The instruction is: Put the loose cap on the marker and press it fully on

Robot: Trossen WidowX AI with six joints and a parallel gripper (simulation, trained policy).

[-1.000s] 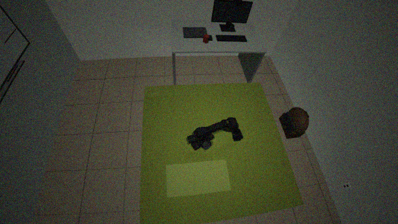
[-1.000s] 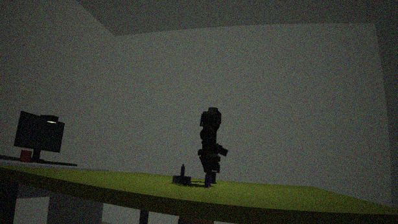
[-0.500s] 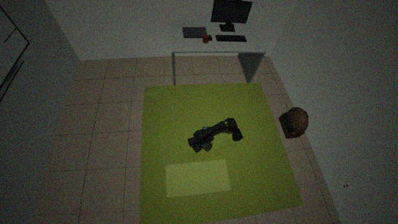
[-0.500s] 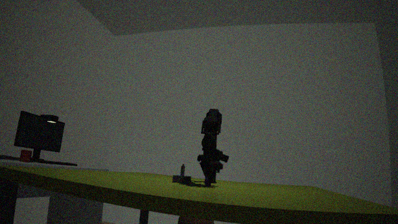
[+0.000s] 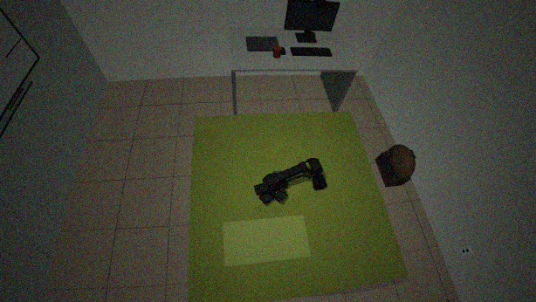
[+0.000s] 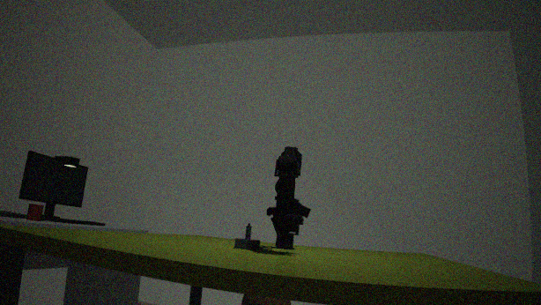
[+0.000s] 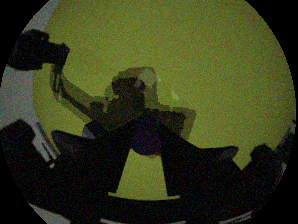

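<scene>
The dark purple cap (image 7: 146, 144) is pinched in the partly closed pincer (image 7: 146, 124). The thin marker (image 6: 248, 232) stands up in its boxy block (image 6: 247, 243) on the flat green worktop (image 5: 236, 148) (image 6: 361, 266) (image 7: 225, 65), with plain grey walls (image 5: 175, 39) (image 6: 352, 132) around.

In the exterior view, the arm (image 5: 285, 175) (image 6: 285, 187) has shifted slightly to the image's right since the earliest picture, and the part jutting from its side sits a little lower than it did then. From above, the cluster at the arm's outer end has also changed its outline, its near lobe now slightly farther right. The upright marker (image 6: 248, 232), nearly black in the earliest exterior picture, now looks paler.
</scene>
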